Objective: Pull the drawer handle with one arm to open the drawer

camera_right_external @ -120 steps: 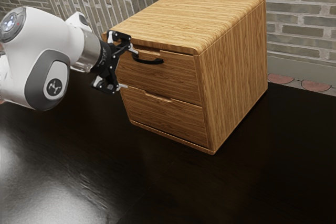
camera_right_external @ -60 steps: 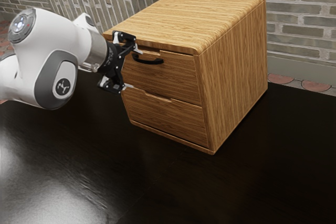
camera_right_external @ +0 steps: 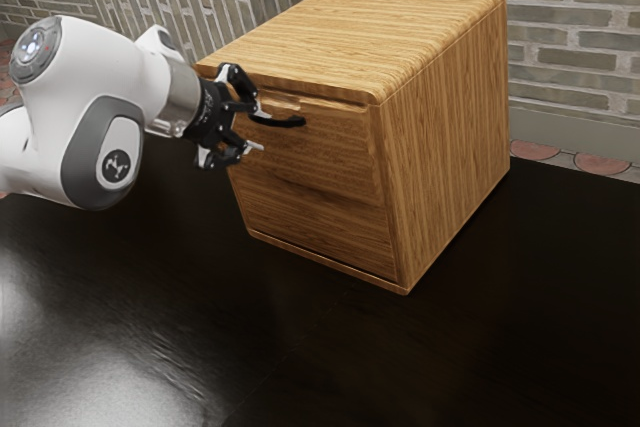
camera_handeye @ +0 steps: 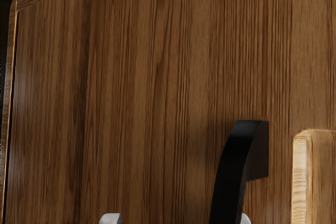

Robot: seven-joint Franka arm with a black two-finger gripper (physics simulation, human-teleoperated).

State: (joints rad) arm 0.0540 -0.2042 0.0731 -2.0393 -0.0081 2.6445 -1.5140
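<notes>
1. The curved black drawer handle (camera_right_external: 283,121) juts from the upper front of the boxy, straight-grained wooden cabinet (camera_right_external: 420,127).
2. The black two-finger claw (camera_right_external: 257,126) is spread, with the handle's end between its fingers.
3. The cabinet stands on a glossy dark surface (camera_right_external: 300,347).

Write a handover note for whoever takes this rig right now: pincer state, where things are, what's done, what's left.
Pincer: open, straddling one end of the black handle, not clamped on it.
Top drawer: looks slightly pulled out of the wooden cabinet.
Done: approach to the handle.
Left: close on it, pull the drawer out further.
</notes>
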